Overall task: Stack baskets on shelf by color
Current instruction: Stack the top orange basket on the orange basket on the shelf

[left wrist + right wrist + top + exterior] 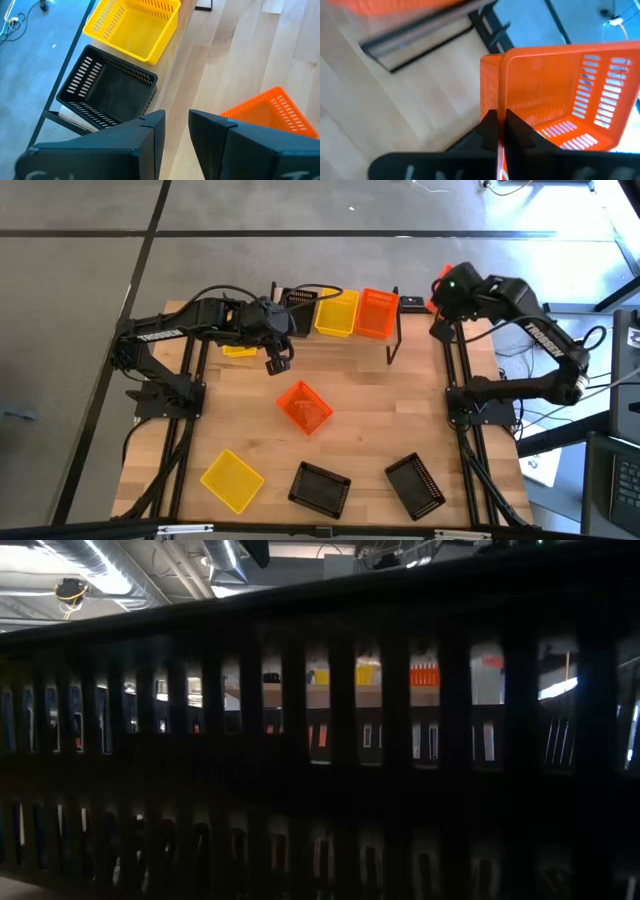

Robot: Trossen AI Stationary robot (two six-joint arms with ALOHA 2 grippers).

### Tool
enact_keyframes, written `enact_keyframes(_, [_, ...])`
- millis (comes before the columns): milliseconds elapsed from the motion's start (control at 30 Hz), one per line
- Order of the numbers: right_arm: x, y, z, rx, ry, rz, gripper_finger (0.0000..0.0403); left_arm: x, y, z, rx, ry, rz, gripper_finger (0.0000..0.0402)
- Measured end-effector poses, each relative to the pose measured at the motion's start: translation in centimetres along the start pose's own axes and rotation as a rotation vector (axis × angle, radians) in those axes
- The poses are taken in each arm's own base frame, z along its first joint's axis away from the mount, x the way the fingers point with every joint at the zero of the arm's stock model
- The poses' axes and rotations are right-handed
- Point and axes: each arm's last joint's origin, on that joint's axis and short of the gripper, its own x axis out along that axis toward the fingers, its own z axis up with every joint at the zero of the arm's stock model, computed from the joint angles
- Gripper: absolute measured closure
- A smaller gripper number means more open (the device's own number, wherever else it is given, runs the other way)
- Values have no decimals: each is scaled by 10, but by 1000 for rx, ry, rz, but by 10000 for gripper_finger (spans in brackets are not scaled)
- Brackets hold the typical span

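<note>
On the shelf [172,70] at the table's far edge stand a black basket [298,300], a yellow basket [337,313] and an orange basket [376,313]. My left gripper [278,363] hovers open just in front of them; its fingers [150,135] hold nothing. My right gripper [443,288] is past the shelf's right end, shut on another orange basket [441,277]. A third orange basket [305,407] lies mid-table. The near edge has a yellow basket [232,480] and two black baskets [320,488] [415,485]. My right gripper [499,132] pinches one side wall of the orange basket just below its rim [492,90], one finger inside and one outside. The basket sits lifted clear, tilted, beyond the fingers and over the floor at the table's far right corner.
Another yellow basket [240,350] lies on the table under my left arm. The shelf's black leg [393,348] stands right of the table's middle. A black basket's mesh [320,740] fills the low view. Bare wood lies between the shelf and the near row.
</note>
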Motion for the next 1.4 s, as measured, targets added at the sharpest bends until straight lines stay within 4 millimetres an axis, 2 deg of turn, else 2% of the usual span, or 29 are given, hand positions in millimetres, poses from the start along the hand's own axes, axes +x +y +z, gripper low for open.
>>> enact_keyframes(267, [-31, -2, 51, -22, -107, 25, 403, 0, 0, 0, 0, 0, 0, 324])
enact_keyframes(500, [-48, 16, 96, -41, -218, 126, 403, 0, 0, 0, -1, 0, 0, 324])
enact_keyframes(667, [-39, 42, 121, -97, -201, 179, 403, 0, 0, 0, 0, 0, 0, 324])
enact_keyframes(867, [-13, 70, 139, -162, -114, 201, 403, 0, 0, 0, 0, 0, 0, 324])
enact_keyframes(1033, [2, 79, 142, -135, -16, 203, 403, 0, 0, 0, 1, 0, 0, 324])
enact_keyframes(1400, [16, 87, 147, -107, 51, 205, 403, 0, 0, 1, -1, -6, -1, 324])
